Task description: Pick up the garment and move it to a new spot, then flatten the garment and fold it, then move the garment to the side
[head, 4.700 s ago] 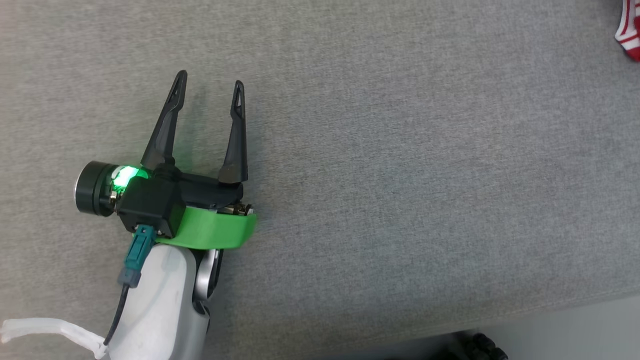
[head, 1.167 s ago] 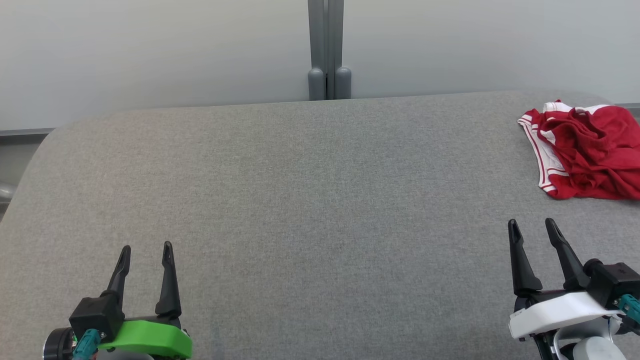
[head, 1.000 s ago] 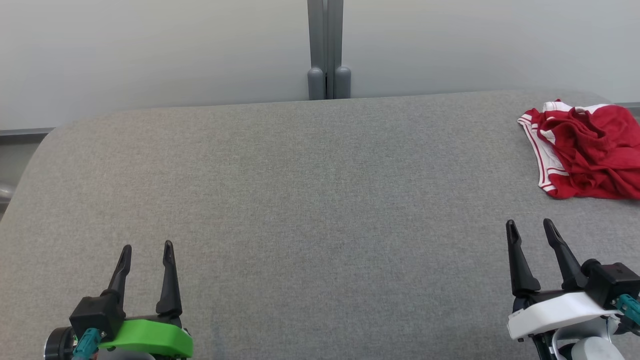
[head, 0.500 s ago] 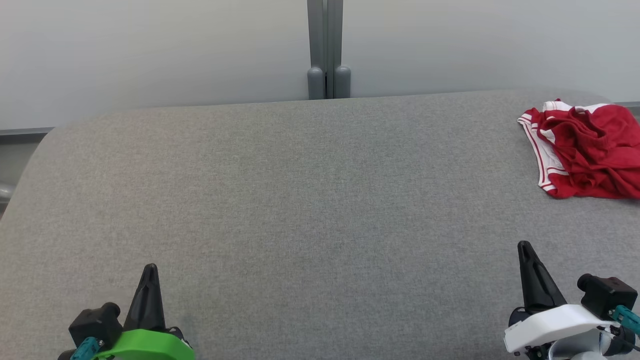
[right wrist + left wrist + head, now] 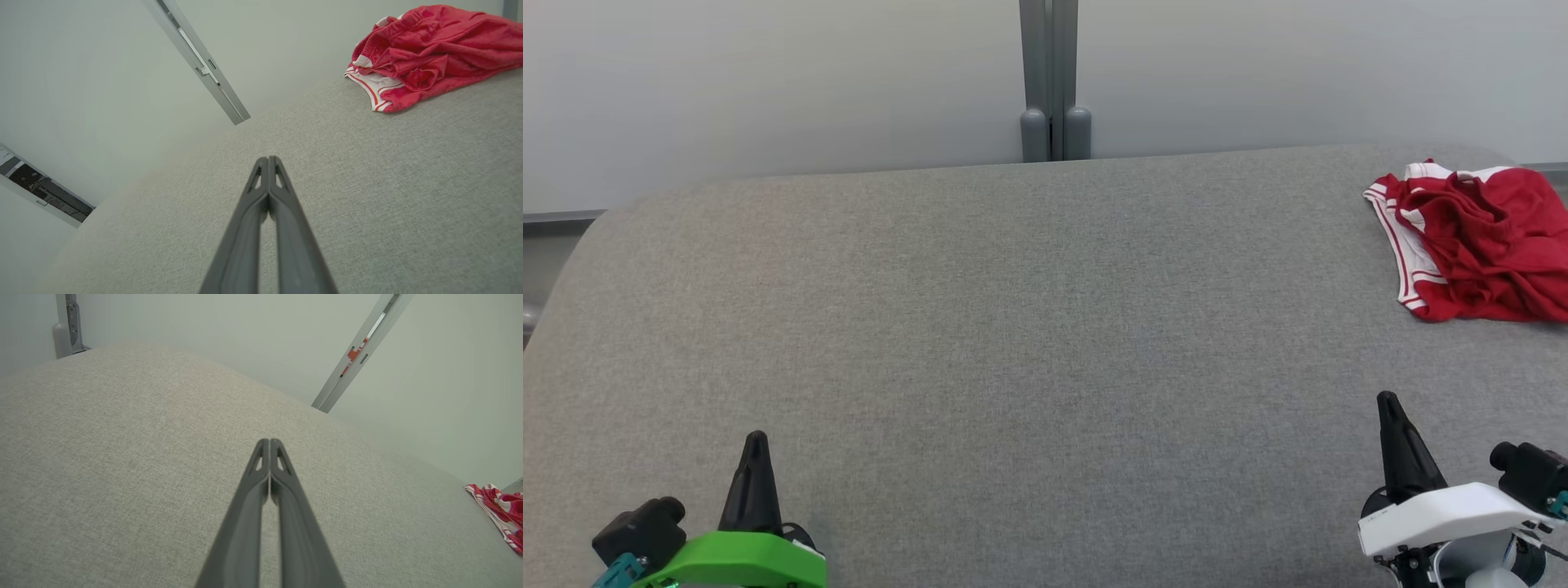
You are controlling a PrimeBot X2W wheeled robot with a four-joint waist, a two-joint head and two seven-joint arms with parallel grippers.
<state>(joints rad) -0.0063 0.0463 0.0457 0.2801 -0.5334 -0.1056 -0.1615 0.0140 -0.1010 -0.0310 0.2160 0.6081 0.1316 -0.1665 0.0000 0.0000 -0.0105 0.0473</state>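
A crumpled red garment [image 5: 1482,245] with white stripes lies at the far right of the grey padded surface [image 5: 1029,343]. It also shows at the upper right of the right wrist view as the garment [image 5: 429,49], and at the right edge of the left wrist view as the garment [image 5: 500,508]. My left gripper [image 5: 756,441] sits at the lower left, shut, holding nothing; its closed fingertips [image 5: 269,443] hover over bare fabric. My right gripper [image 5: 1387,402] is at the lower right, shut and empty, well short of the garment; its tips [image 5: 267,160] point past its left side.
A pale wall with a grey vertical post [image 5: 1049,82] stands behind the surface. The surface's far edge curves down at the left [image 5: 588,237]. Wide bare fabric lies between the two grippers.
Both grippers have gone from open to shut, with nothing between the fingers. Both have drawn back slightly toward the bottom of the head view. The garment has not moved.
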